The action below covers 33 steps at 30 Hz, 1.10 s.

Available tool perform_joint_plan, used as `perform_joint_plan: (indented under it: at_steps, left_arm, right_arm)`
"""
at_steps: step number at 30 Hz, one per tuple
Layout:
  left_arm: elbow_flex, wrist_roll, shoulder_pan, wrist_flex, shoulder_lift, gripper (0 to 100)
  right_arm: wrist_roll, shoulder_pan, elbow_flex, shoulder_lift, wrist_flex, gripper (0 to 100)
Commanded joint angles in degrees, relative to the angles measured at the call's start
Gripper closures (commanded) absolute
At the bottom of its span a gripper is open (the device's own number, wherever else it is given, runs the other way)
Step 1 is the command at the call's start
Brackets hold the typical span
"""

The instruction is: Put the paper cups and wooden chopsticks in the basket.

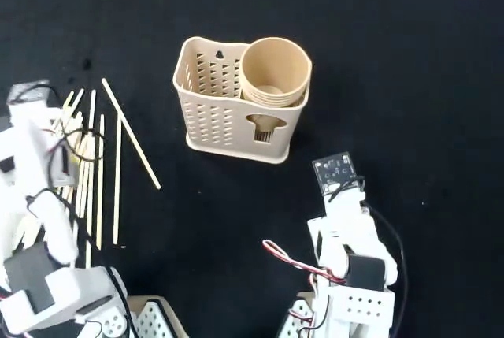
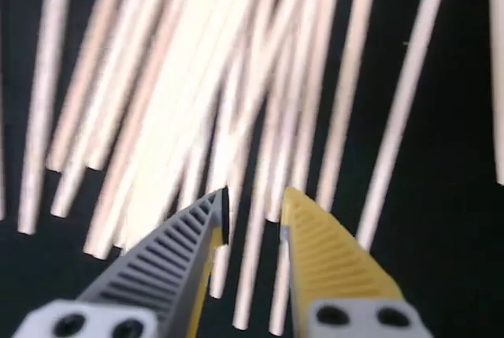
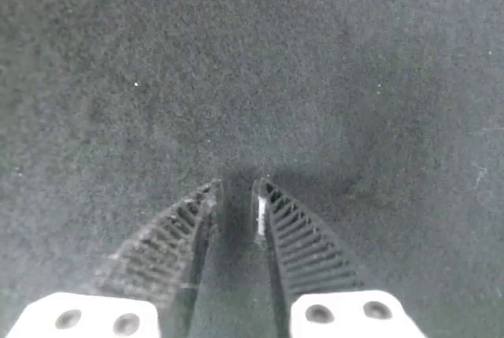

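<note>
1. Out on the left of the black table (image 1: 409, 78) lie the wooden chopsticks (image 1: 98, 172), loosely fanned. One long stick angles off to the right of the bunch.
2. The left arm (image 1: 31, 196) stands right over that pile and covers part of it, so the count is anyone's guess.
3. From the left wrist, the left gripper (image 2: 254, 204) is low over the sticks with its grey and yellow jaws a little apart. The sticks run behind the gap, blurred and cut off at the edges. I cannot tell whether any is pinched.
4. Mid-table is the basket (image 1: 220, 129), upright, with the paper cups (image 1: 276, 70) nested in its right-hand compartment. The stacked rims and upper cup bodies show, and the lower parts are mostly hidden by the wall.
5. At the near edge, right of centre, is the right arm (image 1: 350, 243), well clear of the basket.
6. The right gripper (image 3: 236, 188) points at bare cloth, its jaws a narrow slit apart with nothing between them.
</note>
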Motion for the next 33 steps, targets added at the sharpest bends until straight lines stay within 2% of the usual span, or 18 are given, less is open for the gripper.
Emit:
perform_joint_plan:
  at_steps: [1,5,9,14,19,27,29,33]
  left_arm:
    - [-8.7,-4.6,-5.8,0.1,2.0,87]
    - [-18.6,-7.2,-8.5,3.5,9.4,87]
    - [-31.3,-10.3,-7.2,9.6,20.7,87]
    - [-50.7,-10.5,-6.8,17.7,36.0,87]
    - [-67.6,-15.6,-4.6,25.1,50.0,78]
    - [-81.3,-17.1,-4.4,26.3,65.4,78]
    - [-83.2,-17.1,-4.4,26.3,67.4,80]
    - [-85.0,-17.0,-4.2,26.3,69.4,93]
  right_arm:
    - [0.2,0.4,0.0,-4.3,0.4,91.7]
    - [0.2,0.4,0.0,-4.3,0.4,91.7]
    - [0.2,0.4,0.0,-4.3,0.4,91.7]
    - [0.2,0.4,0.0,-4.3,0.4,91.7]
    - [0.2,0.4,0.0,-4.3,0.4,91.7]
    - [0.2,0.4,0.0,-4.3,0.4,91.7]
    - [0.1,0.4,0.0,-4.3,0.4,91.7]
    - [-0.2,0.4,0.0,-4.3,0.4,91.7]
